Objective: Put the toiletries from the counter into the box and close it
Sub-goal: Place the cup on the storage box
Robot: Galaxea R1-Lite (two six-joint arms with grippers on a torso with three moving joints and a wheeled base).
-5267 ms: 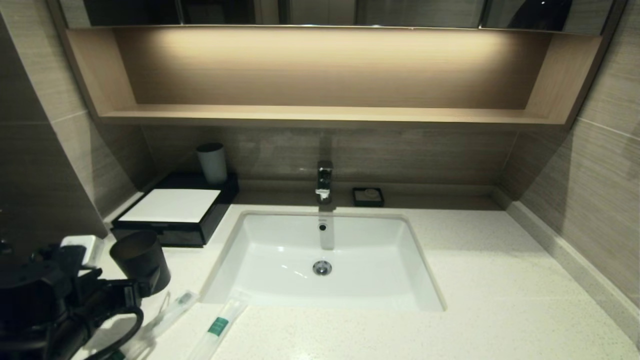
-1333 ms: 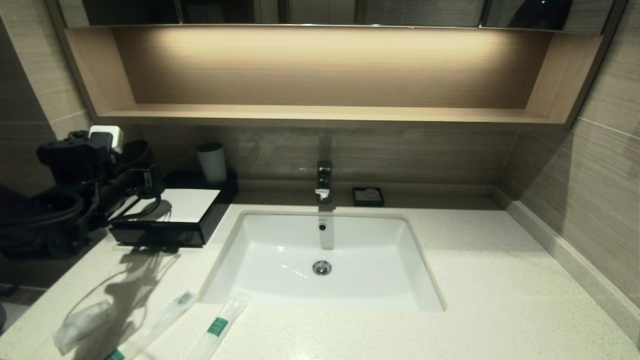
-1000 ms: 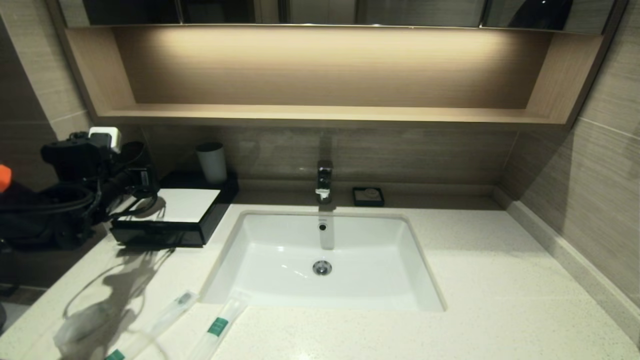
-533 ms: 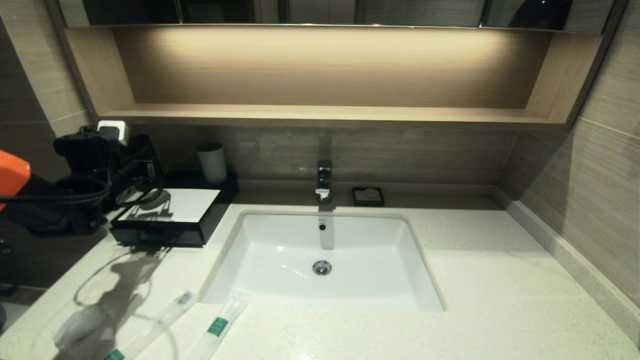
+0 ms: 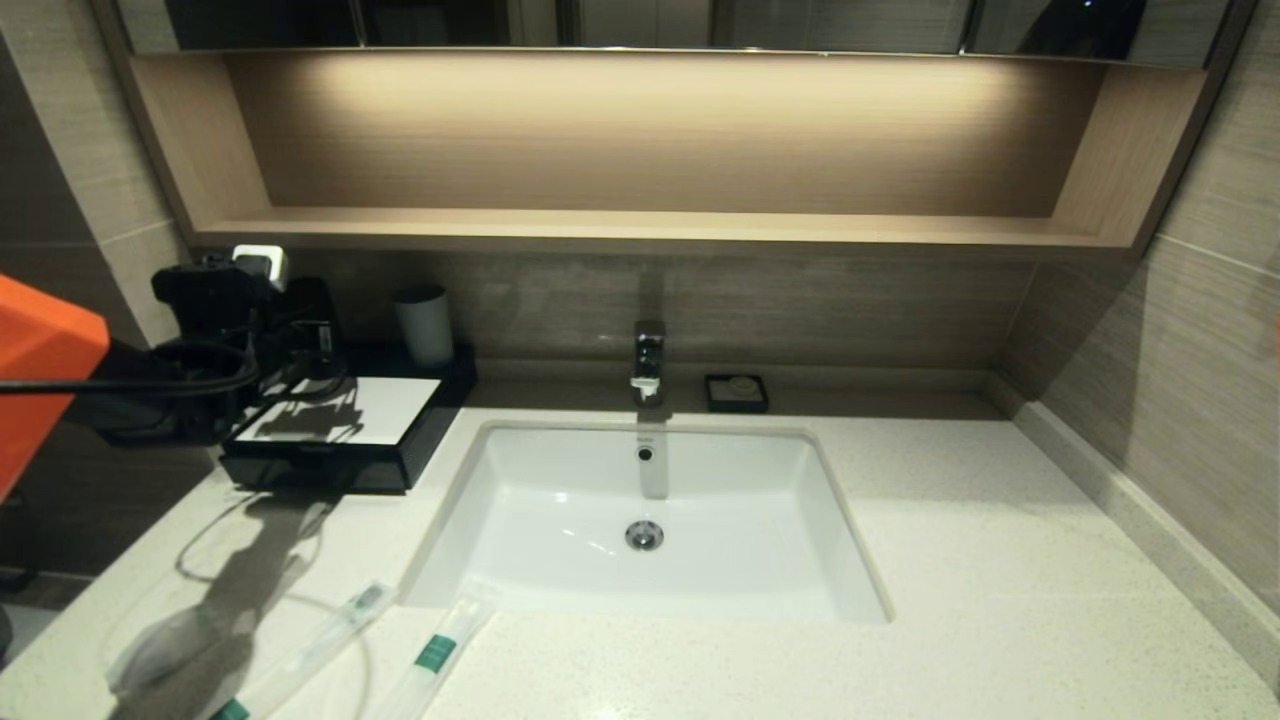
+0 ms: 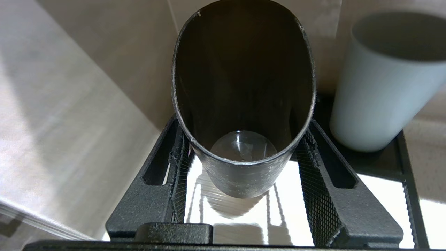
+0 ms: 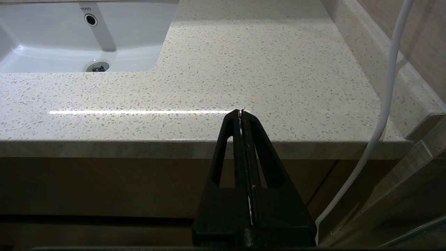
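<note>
Nearest the robot, on the front left of the counter (image 5: pixel 950 560), the toiletries are found. A clear pouch (image 5: pixel 150 655) with whitish contents is seen at the far left, lying partly under the shadow of the left arm. Just beside it, toward the sink (image 5: pixel 645 520), one toothbrush packet (image 5: pixel 310 650) is laid at a slant, with a green band at its near end. A second toothbrush packet (image 5: pixel 437 650), marked by a green band at its middle, is placed near the sink's front left corner. All three are well apart from the box.

In front of and above the counter's front edge, on the right, the right gripper (image 7: pixel 241 116) is parked; its two fingers are pressed flat together with nothing between them.

Farther back on the left, the box (image 5: pixel 345 425) is set against the wall, its white top panel facing up. Whether its front drawer is fully pushed in cannot be told.

Above the rear left of the box, the left gripper (image 6: pixel 240 164) is held, and a black tumbler (image 6: pixel 244 97) is clamped between its two fingers, which are spread only as wide as the tumbler. The tumbler is tilted, its mouth facing the wrist camera, and its base is seen over the white panel; whether contact is made cannot be told.

Just beside it, a white-grey cup (image 5: pixel 423 325) is stood on the black rear ledge of the box. Behind the sink, a faucet (image 5: pixel 648 362) and a small black soap dish (image 5: pixel 736 392) are set.
</note>
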